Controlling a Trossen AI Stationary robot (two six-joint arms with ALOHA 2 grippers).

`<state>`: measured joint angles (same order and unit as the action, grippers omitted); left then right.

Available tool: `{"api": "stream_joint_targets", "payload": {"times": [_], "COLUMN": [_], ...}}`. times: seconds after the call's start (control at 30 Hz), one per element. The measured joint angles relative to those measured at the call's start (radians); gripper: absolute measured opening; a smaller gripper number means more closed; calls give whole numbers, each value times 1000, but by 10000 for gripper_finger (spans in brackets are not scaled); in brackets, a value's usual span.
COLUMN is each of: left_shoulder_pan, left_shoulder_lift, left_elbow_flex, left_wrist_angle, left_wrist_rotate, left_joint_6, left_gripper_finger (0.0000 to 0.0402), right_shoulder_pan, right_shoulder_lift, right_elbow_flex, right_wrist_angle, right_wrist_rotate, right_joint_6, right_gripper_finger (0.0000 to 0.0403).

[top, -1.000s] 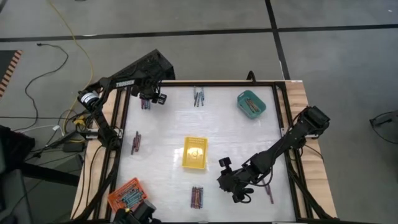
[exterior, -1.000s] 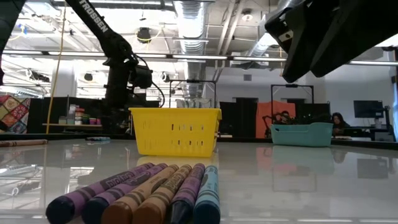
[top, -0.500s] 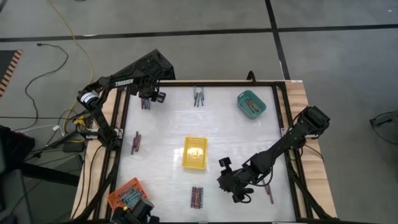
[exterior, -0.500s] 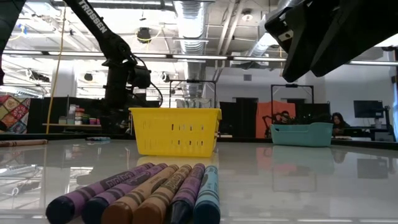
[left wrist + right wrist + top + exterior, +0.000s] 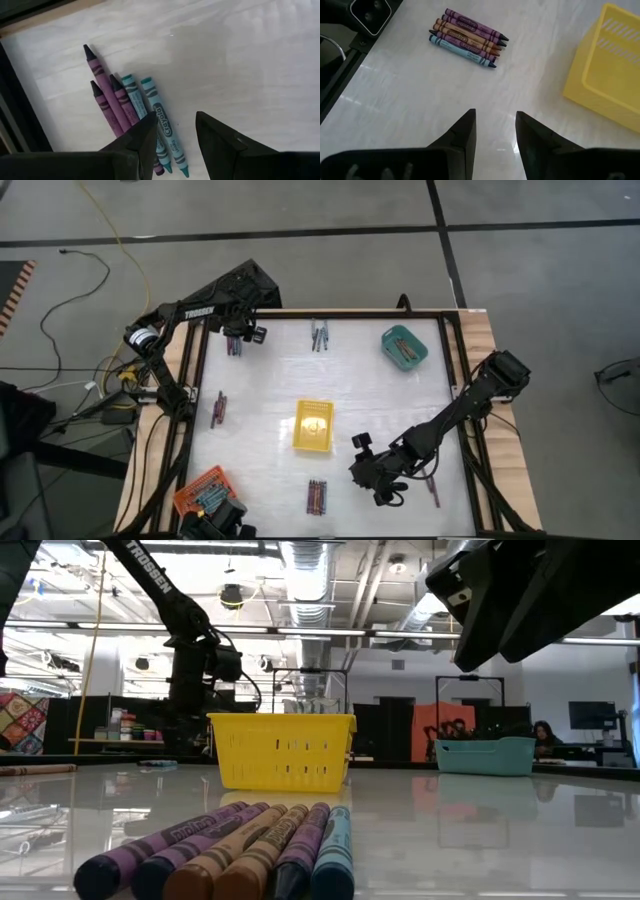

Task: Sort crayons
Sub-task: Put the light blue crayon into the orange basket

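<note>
Crayons lie in small groups on the white table. One group of purple and teal crayons (image 5: pixel 125 107) sits near the far left corner, directly under my left gripper (image 5: pixel 175 132), which points down, open, its fingertips above the teal ones. In the high view this gripper (image 5: pixel 239 338) hovers over that group (image 5: pixel 233 347). My right gripper (image 5: pixel 495 131) hangs open above the table at the near right (image 5: pixel 366 477), facing another group of crayons (image 5: pixel 468 44) near the front edge (image 5: pixel 316 497). Nothing is between either pair of fingers.
A yellow tray (image 5: pixel 313 426) stands mid-table, a teal tray (image 5: pixel 404 347) with crayons at the far right, and an orange tray (image 5: pixel 205 491) at the near left corner. More crayon groups lie at the far middle (image 5: pixel 318 335), left (image 5: pixel 218 408) and near right (image 5: pixel 433 490). A dark frame (image 5: pixel 452 380) edges the table.
</note>
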<state>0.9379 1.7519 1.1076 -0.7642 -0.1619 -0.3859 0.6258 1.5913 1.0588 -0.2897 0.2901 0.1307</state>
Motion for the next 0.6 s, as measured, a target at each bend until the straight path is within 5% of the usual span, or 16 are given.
{"api": "stream_joint_targets", "payload": {"times": [0.6], "left_shoulder_pan": [-24], "left_shoulder_lift": [131], "left_elbow_flex": [10], "left_wrist_angle": [-4], "left_wrist_rotate": [0], "left_joint_6": [-14], "left_gripper_finger": [123], "right_shoulder_pan": [30], "right_shoulder_lift": [0], "right_elbow_flex": [0], "right_wrist_angle": [-4], "right_wrist_rotate": [-1], "right_joint_6": [11], "right_gripper_finger": [132]}}
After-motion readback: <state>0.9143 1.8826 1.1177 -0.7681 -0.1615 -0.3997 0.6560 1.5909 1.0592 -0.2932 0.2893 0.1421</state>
